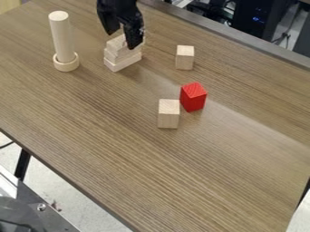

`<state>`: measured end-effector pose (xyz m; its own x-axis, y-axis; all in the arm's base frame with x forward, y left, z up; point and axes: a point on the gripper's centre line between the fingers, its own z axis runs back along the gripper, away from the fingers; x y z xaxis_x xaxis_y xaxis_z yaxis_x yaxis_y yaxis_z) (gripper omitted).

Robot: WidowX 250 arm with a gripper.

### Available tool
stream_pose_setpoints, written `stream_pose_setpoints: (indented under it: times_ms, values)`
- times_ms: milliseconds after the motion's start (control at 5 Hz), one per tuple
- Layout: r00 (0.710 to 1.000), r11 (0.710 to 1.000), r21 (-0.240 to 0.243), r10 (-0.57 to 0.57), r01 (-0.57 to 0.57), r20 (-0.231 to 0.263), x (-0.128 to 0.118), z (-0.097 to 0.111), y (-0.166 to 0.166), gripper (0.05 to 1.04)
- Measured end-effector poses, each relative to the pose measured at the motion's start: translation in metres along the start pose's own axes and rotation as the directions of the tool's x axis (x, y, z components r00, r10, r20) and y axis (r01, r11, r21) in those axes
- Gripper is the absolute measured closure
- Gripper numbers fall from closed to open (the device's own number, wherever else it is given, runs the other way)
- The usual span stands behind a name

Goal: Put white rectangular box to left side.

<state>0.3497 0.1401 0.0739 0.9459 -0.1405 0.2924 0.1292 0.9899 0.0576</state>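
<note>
My gripper [121,41] hangs over the pale stack [123,61] near the far edge of the bench [97,118], jaws apart around its top; I can't tell whether they touch it. Several pale pieces could be the white box, and I can't tell which: the slabs in that stack, the far block [185,58] to its right in my view, or the near block [168,115], just beside the red block [193,97]. Left of the stack, a cylinder [61,38] stands upright in a ring [66,65].

Black arm [117,5], jaws downward, apart
</note>
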Motion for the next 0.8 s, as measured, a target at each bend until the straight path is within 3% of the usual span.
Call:
stream_pose_setpoints:
  times_ms: [400, 600, 800]
  values:
    - [1.000, 1.000, 0.005, 0.012, -0.012, -0.018, -0.009, -0.013, -0.001, 0.537]
    - [1.000, 1.000, 0.013, 0.012, -0.012, -0.016, -0.014, -0.013, -0.002, 0.538]
    - [0.999, 0.998, -0.043, 0.037, -0.037, -0.010, -0.019, -0.005, -0.012, 0.538]
